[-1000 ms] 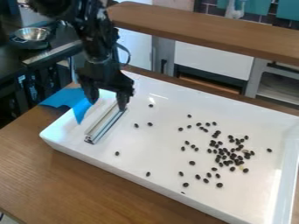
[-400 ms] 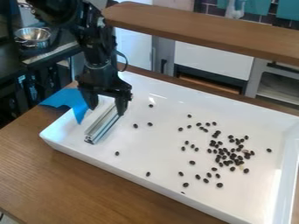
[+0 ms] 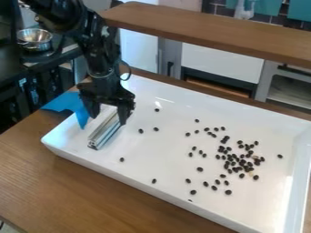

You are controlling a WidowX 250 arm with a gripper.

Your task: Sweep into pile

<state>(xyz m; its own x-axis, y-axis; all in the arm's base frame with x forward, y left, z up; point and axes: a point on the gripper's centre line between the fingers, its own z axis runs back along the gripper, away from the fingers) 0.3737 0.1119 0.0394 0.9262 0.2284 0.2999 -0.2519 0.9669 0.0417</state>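
Lower and slightly further left in the view than a moment ago, the gripper [image 3: 108, 119] has come down over the far end of the metal bar [image 3: 104, 133]; the bar and the beans [image 3: 241, 175] lie where they did. Its jaws are spread wide, one on each side of the bar, pinching nothing that I can see; whether either touches it I can't tell. The bar lies flat at the left end of the white tray [image 3: 170, 94], its long axis slanting from beneath the jaws down toward the near left edge. The spread of the jaws runs across that axis, so closing should take the bar by its width, though near one end, where it may swivel or tip when lifted. The beans are to the right, mostly in a loose cluster, with strays between it and the bar. Gripping the bar looks like the step in hand; sweeping has yet to begin.
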